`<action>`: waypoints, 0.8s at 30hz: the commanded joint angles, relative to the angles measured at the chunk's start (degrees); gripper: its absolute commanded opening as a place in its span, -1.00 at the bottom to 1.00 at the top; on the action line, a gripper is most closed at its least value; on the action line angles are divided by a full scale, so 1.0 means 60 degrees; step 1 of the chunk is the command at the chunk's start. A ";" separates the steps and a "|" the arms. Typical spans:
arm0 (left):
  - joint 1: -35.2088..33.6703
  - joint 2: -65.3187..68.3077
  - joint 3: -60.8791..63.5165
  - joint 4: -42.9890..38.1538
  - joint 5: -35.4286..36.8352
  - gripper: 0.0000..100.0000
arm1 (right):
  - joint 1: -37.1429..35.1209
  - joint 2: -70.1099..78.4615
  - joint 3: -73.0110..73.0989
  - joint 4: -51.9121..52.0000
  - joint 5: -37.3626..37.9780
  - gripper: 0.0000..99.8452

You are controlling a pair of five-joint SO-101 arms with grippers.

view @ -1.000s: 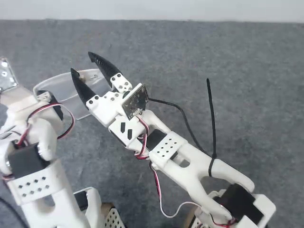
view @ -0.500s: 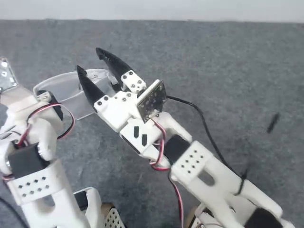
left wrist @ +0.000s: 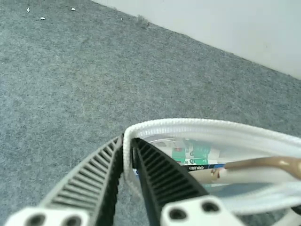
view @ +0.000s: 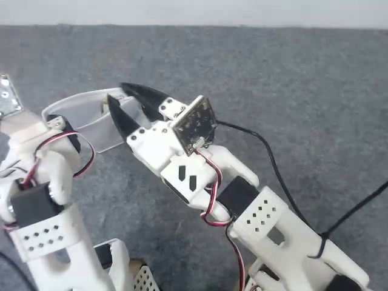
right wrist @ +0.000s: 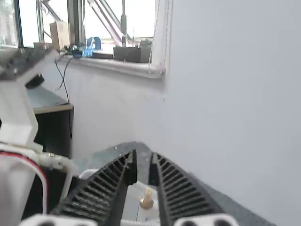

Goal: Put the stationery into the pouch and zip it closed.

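1. Pouch [view: 91, 121] is held above the grey table mat [view: 303, 79], just ahead of the left arm. Mouth is gaping, zip not run.
2. Anchor: left gripper [left wrist: 128, 141] has its jaws pinched flat on the zip rim [left wrist: 197, 125], at the end where the two tape sides meet. No gap is visible between pads and tape.
3. Free side: right gripper [view: 115, 92] is at the pouch mouth from the other side. Its jaws are a thin slit apart with nothing visibly clamped between them.
4. Contents: a green-and-white item [left wrist: 190, 153] lies inside the pouch. A brass-coloured piece [left wrist: 263, 165] lies along the opening. Can't tell whether that piece is a pen end or the zip pull.
5. Handling guess: the body is thin clear film, so light, floppy and slick. It will likely buckle if pushed and slide out of a pinch.
6. Grip point: the woven zip tape looks like the stiffest, least slippery part. Hold there, not on the film.
7. Closing likely needs counter-tension: left holds the tape end while right takes the slider pull and draws away from it. The pull is small hard metal, so it needs a square pinch deep in the ribbed pads.
8. Risks: the pouch is light enough to drag along instead of zipping. Anything proud of the mouth could jam the slider.
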 commanded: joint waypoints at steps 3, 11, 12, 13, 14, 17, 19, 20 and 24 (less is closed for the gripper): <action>-0.0029 0.0029 0.0125 -0.0176 -0.0103 -0.98 | -0.0081 0.1429 -0.1363 -0.0564 0.0103 -0.99; -0.0029 0.0029 0.0125 -0.0161 -0.0103 -0.98 | -0.0022 0.3817 -0.1626 0.1458 0.0132 -0.99; -0.0029 0.0029 0.0125 -0.0161 -0.0103 -0.98 | 0.0007 0.3817 -0.1626 0.1766 0.0117 -0.99; -0.0029 0.0029 0.0125 -0.0176 -0.0103 -0.98 | 0.0007 0.3788 -0.1656 0.2015 0.0117 -0.99; -0.0029 0.0029 0.0125 -0.0176 -0.0103 -0.98 | 0.0007 0.3656 -0.1656 0.2117 0.0117 -0.99; -0.0029 0.0029 0.0125 -0.0176 -0.0103 -0.98 | 0.0007 0.2835 -0.1524 0.2220 0.0117 -0.99; -0.0029 0.0029 0.0125 -0.0176 -0.0103 -0.98 | 0.0007 0.2088 -0.1348 0.2469 0.0117 -0.99; -0.0029 0.0029 0.0125 -0.0176 -0.0103 -0.98 | 0.0007 0.1678 -0.1260 0.2659 0.0117 -0.99; -0.0029 0.0029 0.0125 -0.0190 -0.0103 -0.98 | 0.0022 0.0432 -0.0996 0.3421 0.0176 -0.99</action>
